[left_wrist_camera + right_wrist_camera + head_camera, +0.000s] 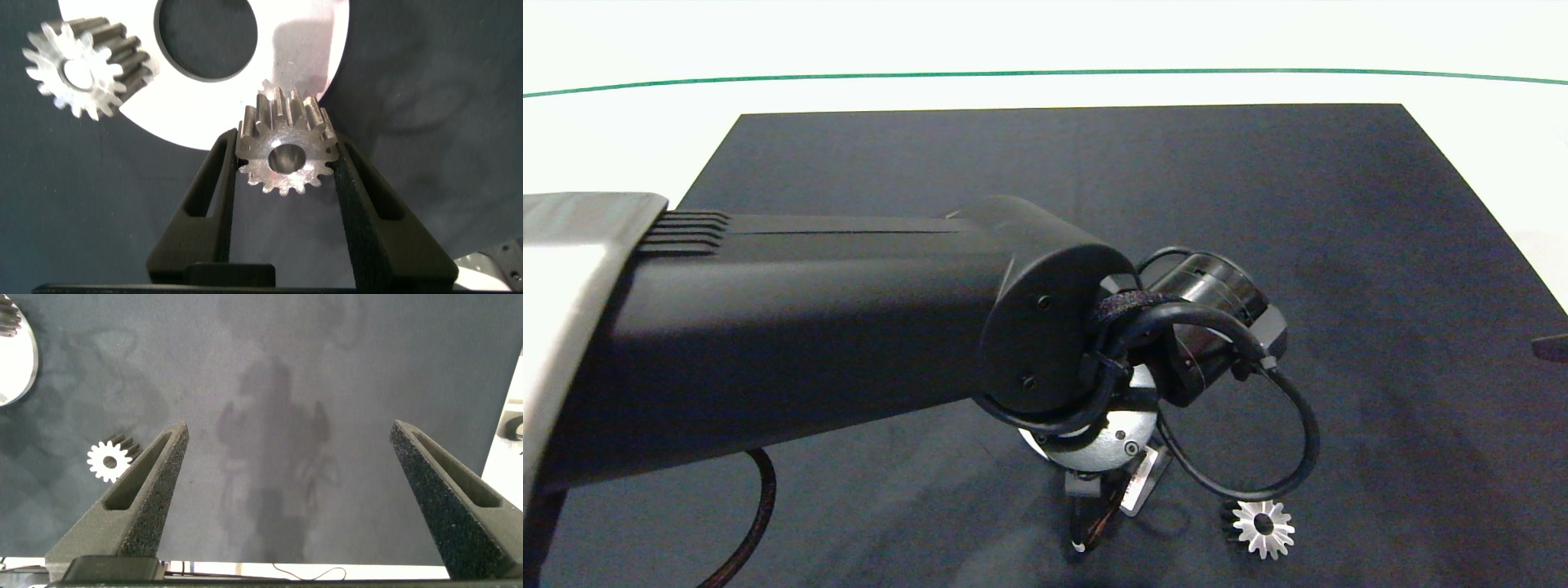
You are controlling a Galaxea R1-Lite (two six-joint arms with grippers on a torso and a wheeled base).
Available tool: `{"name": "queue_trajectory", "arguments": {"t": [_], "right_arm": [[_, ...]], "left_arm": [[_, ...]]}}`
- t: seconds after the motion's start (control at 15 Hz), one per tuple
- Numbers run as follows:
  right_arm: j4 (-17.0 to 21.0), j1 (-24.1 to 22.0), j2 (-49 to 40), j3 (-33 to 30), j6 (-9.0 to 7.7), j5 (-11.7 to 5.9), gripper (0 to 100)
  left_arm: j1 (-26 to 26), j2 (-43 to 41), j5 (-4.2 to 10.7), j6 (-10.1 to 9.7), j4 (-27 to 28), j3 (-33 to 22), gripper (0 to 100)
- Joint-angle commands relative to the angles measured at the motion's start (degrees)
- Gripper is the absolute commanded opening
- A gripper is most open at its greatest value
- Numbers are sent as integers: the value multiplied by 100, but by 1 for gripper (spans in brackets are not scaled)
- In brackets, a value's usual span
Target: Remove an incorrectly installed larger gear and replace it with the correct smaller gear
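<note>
Over the near edge of the dark mat, the left gripper holds the small silver short-toothed metal gear, its two fingers pressed against the teeth on either side, just above a white ring-shaped plate. A look-alike silver gear rests on that plate. Another silver gear lies on the mat's near edge. The right gripper hangs over bare mat, fingers wide apart and empty.

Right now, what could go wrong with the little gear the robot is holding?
The left gripper pinches the smaller gear only by its teeth, so it might slip or twist out. It hangs over the white plate with the round hole, near another gear, and could bump that one. The right gripper waits open, far off.
</note>
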Motion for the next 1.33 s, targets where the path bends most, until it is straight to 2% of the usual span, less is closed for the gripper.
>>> {"name": "queue_trajectory", "arguments": {"t": [0.07, 0.4, 0.87, 1.0, 1.2, 1.27, 1.33], "right_arm": [[28, 3, 0, -1, -11, -3, 100], [28, 3, 0, -1, -11, -3, 100], [19, 12, -8, 25, -11, -3, 100], [28, 21, -8, 25, -11, -3, 100], [28, 21, -35, 52, -72, -3, 100], [19, 21, -35, 69, -72, -3, 100], [19, 21, -35, 69, -81, -3, 100]], "left_arm": [[-22, 87, 13, 0, 35, -95, 10], [-5, 104, 13, 18, 35, -138, 10], [22, 52, 40, -70, 79, 2, 10], [30, 17, 154, -96, 79, 99, 10], [22, -63, 154, -131, 71, 143, 10], [13, -80, 154, -158, 71, 143, 100], [13, -106, 154, -210, 79, 143, 100]]}}
